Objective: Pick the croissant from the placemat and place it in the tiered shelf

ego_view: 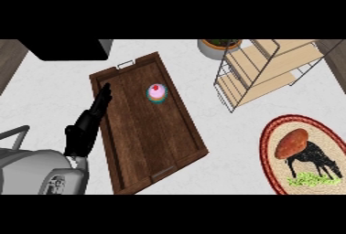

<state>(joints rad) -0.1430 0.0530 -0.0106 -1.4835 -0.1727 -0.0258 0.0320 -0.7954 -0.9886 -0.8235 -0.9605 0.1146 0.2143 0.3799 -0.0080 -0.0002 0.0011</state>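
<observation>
A brown croissant [291, 143] lies on the round woven placemat [270, 155] at the right, next to a black animal figure printed on the mat. The tiered shelf [267, 68], pale wood on a thin wire frame, stands at the upper right with nothing on the boards that show. My left hand [88, 123] is at the left with its fingers straight, pointing up along the left rim of a wooden tray. It is far from the croissant and holds nothing. My right hand does not show.
A dark wooden tray [128, 146] lies slanted across the middle with a pink cupcake [157, 93] on it. A potted plant [218, 46] stands at the top beside the shelf. A black appliance [67, 49] sits at the top left.
</observation>
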